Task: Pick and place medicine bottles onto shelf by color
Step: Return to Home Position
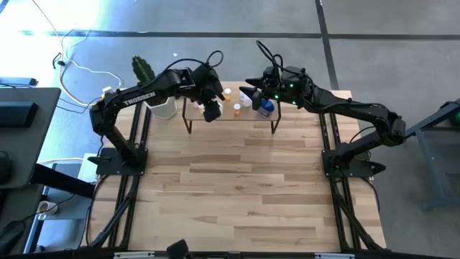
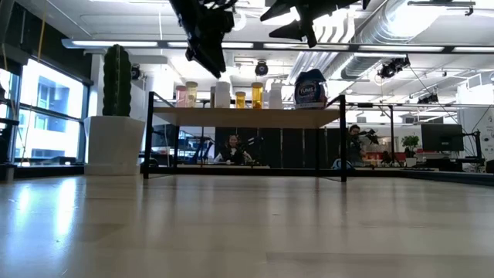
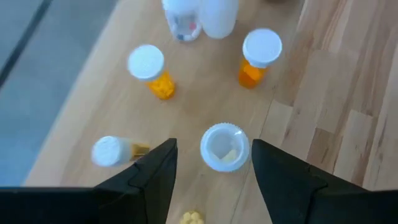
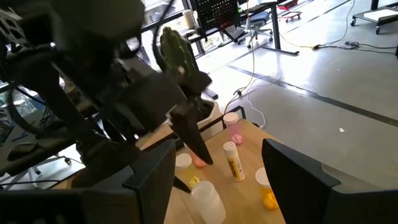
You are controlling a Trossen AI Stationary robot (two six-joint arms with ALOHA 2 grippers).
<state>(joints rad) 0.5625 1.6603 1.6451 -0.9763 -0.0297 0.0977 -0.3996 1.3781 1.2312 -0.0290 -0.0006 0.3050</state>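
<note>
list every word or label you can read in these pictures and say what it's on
"TROSSEN": white letters along the left arm, in the high view.
"TUMS": on the blue bottle standing on the shelf, in the low view; the first letter is faint.
Too blurred to read: the print on the small bottle with the yellow label, in the right wrist view.
No other text is legible.

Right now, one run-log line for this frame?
left pincer: open, empty, above shelf | right pincer: open, empty, above shelf near blue bottle | medicine bottles: standing on shelf
</note>
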